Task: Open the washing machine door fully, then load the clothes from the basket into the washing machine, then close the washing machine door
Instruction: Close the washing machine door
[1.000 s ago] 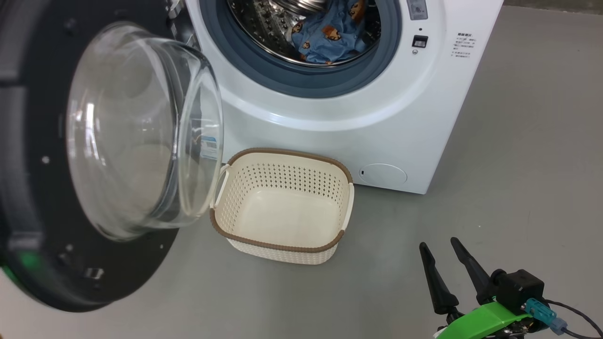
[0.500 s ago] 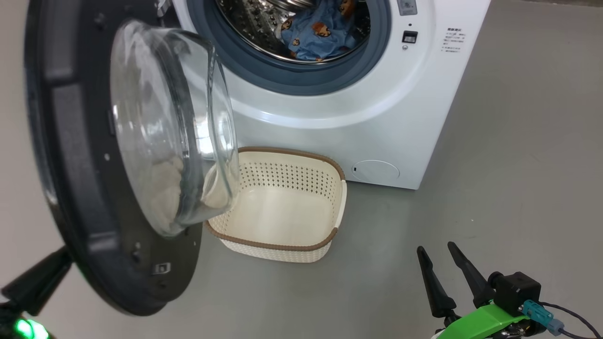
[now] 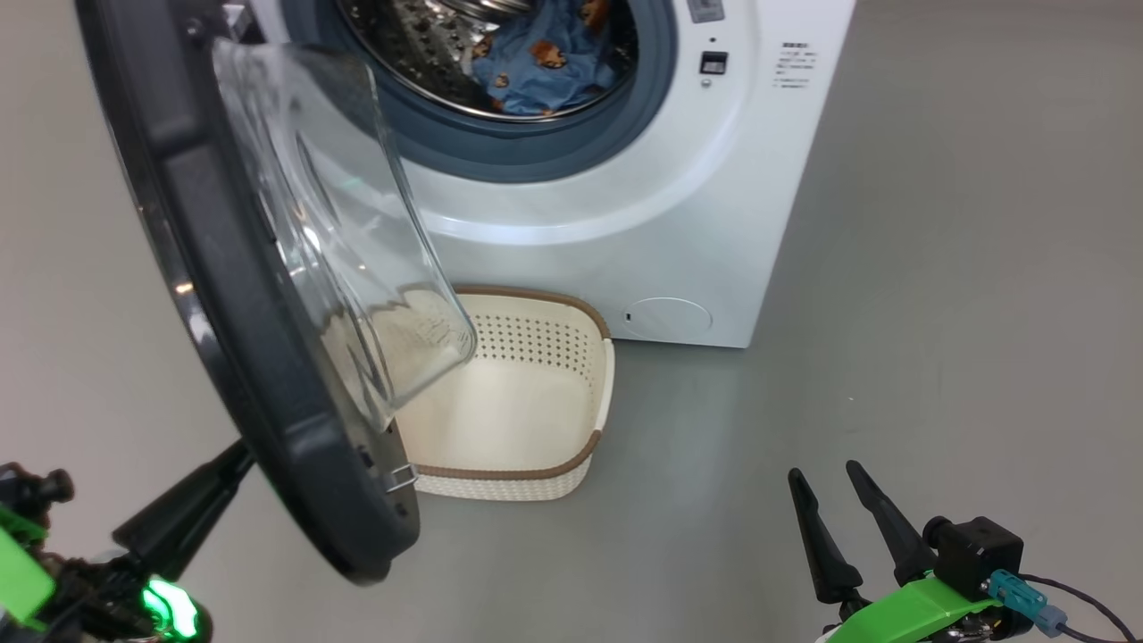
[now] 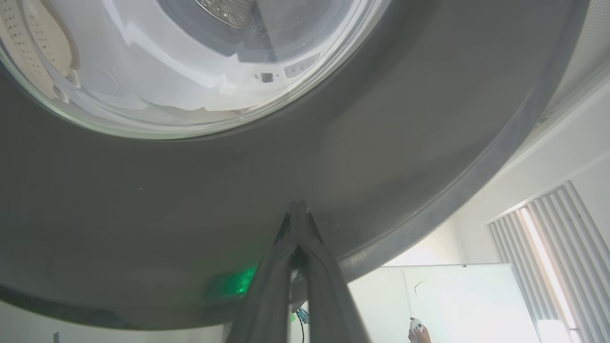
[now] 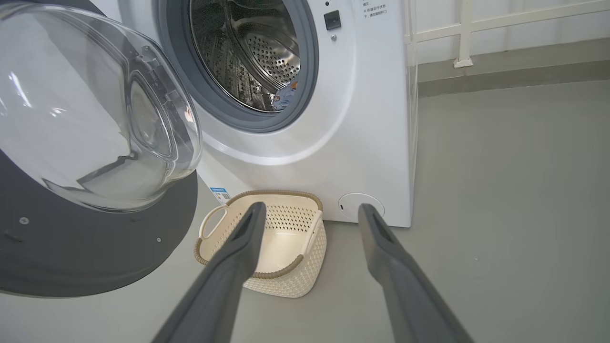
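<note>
— What has been moved?
— The washing machine door (image 3: 223, 295), black-rimmed with bulging glass, has been swung inward; the left claw (image 4: 298, 209) is pressed together against it.
— Beyond?
— The right claw (image 3: 823, 471) is held spread; the basket (image 3: 603, 357) is set before the washing machine (image 3: 714, 223), the clothes (image 3: 536, 67) inside.

You look over a smooth grey floor (image 3: 946, 268) running to a white wall (image 5: 524, 19) with a grey skirting strip (image 5: 514, 71), while pale vertical blinds (image 4: 543, 243) glow brightly beside a white board (image 4: 457, 300).

washing machine door (image 3: 214, 268) jutting across the left of the drum mouth (image 3: 402, 45), basket (image 3: 500, 487) below it, bare floor (image 3: 893, 313) free on the right
</note>
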Controlling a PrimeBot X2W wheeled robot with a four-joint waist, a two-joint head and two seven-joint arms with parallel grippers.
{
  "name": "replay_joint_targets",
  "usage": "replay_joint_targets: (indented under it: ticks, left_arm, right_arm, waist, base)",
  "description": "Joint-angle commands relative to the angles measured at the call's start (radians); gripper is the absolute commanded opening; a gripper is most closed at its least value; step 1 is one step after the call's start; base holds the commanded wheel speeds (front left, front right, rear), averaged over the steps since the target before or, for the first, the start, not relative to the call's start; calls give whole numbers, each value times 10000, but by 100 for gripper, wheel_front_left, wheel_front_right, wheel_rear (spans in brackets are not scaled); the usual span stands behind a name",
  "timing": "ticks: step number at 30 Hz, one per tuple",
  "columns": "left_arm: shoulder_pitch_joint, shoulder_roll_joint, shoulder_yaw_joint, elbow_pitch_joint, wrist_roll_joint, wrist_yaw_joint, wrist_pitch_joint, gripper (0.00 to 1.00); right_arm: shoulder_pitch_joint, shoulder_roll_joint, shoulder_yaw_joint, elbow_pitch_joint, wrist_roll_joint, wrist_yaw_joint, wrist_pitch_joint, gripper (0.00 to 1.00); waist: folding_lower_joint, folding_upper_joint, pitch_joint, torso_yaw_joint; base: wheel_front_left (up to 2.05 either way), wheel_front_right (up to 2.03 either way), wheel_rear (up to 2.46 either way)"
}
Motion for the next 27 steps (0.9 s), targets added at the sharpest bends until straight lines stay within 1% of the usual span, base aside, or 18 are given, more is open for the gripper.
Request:
replay_joint_targets:
  ticks: [1, 4, 7, 16, 21, 27]
  left_arm:
    - [-166, 121, 124, -342, 30, -137, 14, 0]
    - [-259, -33, -138, -265, 54, -317, -194, 0]
    - [-385, -123, -460, -76, 102, -590, -343, 0]
    - [-1158, -239, -1186, 718, -115, -1192, -1131, 0]
    - [-1599, -252, -1495, 935, -422, -1371, -1432, 0]
    - [-2112, -255, -1820, 1015, -731, -1458, -2018, 0]
  right_arm:
    - [-341, 53, 266, -217, 22, 62, -57, 100]
    - [-360, 58, 267, -238, 19, 62, -57, 100]
    - [-416, 62, 287, -264, 1, 62, -58, 100]
    - [-582, 69, 214, -342, -108, 62, -58, 100]
    - [-655, 74, 219, -400, -74, 62, -58, 100]
    - [-723, 77, 254, -472, 81, 62, -58, 100]
  waist:
    - [0, 0, 18, -180]
    - [0, 0, 84, -364]
    - [0, 0, 202, -566]
    - [0, 0, 649, -1286]
    - [0, 0, 900, -1725]
    - [0, 0, 1199, -2205]
  base:
    - [0, 0, 0]
    - [0, 0, 0]
    - [0, 0, 0]
    - [0, 0, 0]
    - [0, 0, 0]
    - [0, 0, 0]
